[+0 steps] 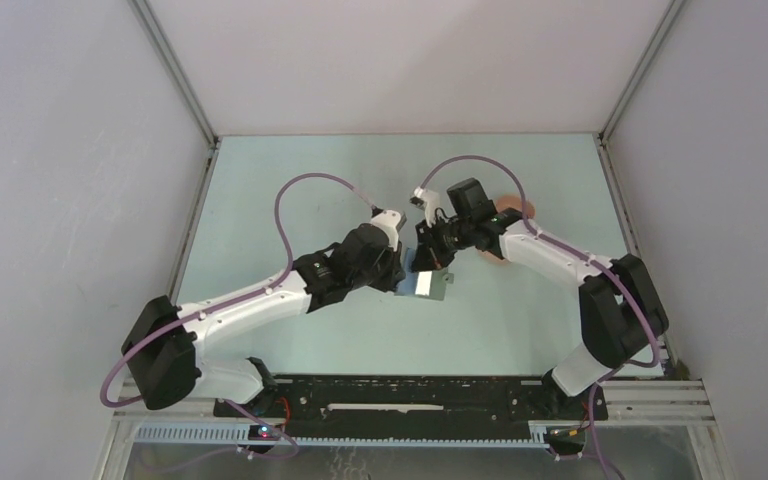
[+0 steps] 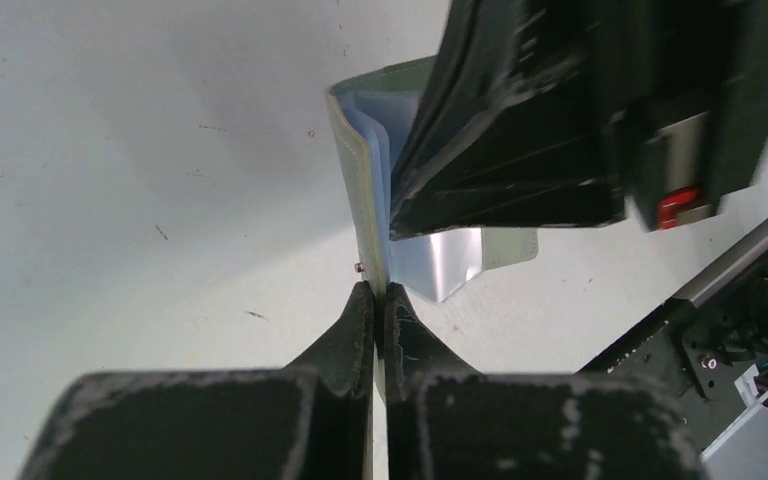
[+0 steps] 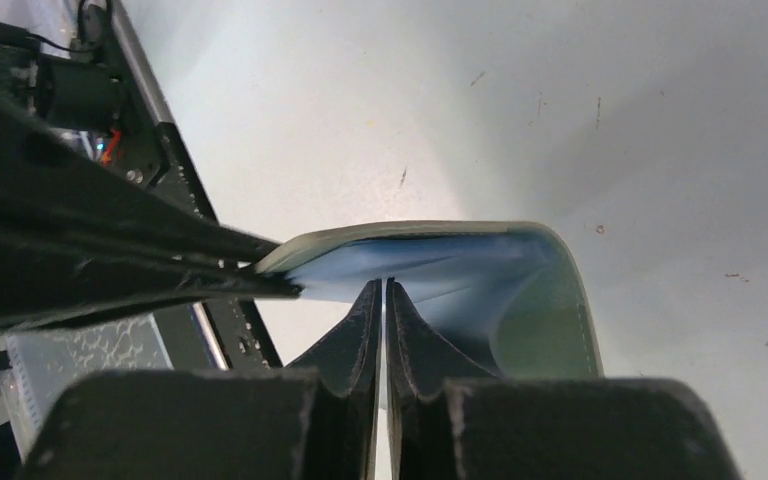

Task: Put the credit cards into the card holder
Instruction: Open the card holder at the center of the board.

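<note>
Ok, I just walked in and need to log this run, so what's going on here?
Both grippers are working on the card holder together. The left gripper is shut on the edge of its grey-green cover, holding it open. The right gripper looks closed with no card in it, at the holder's inner pockets. No card sticks out past the cover.

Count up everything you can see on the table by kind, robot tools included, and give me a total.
Card holder: 1
Pink tray: 1
Robot tools, left tool and right tool: 2
Total: 4
</note>
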`<state>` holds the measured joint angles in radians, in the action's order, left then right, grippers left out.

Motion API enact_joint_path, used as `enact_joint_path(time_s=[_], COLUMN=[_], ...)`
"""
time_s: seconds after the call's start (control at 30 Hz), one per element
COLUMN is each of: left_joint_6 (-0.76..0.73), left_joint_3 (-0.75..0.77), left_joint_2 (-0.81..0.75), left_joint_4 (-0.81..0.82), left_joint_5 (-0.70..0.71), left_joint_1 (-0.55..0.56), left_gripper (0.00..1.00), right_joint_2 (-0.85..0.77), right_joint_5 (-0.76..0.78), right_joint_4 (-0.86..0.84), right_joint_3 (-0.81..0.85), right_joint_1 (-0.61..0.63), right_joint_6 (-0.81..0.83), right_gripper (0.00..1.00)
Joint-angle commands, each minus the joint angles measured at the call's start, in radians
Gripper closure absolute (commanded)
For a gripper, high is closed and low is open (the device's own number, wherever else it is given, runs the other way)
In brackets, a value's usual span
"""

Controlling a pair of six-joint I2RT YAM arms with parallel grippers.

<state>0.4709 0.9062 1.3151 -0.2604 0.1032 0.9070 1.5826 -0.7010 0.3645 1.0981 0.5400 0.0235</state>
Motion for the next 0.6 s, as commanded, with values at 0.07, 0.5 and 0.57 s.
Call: enact_joint_path(time_s=[0.07, 0.5, 0.57], left_joint_6=[0.031, 0.173, 0.207], left_joint_3=[-0.012, -0.306, -0.346], left_joint_2=[-0.045, -0.050, -0.030], left_joint_4=[0.075, 0.435, 0.496], left_joint_5=[0.038, -0.191, -0.224], left_joint_1=[0.006, -0.134, -0.157], left_gripper=[1.00, 1.00, 1.00], right_joint_2=[0.058, 0.262, 0.288], right_joint_5=[0.180, 0.123, 0.111], right_joint_4=[-0.003, 0.116, 0.122], right_joint_3=[0.010, 0.081, 0.091], right_joint_1=[0.000, -0.029, -0.025], right_joint_6=[-0.025, 0.012, 0.013], right_gripper=[0.92, 0.90, 0.90])
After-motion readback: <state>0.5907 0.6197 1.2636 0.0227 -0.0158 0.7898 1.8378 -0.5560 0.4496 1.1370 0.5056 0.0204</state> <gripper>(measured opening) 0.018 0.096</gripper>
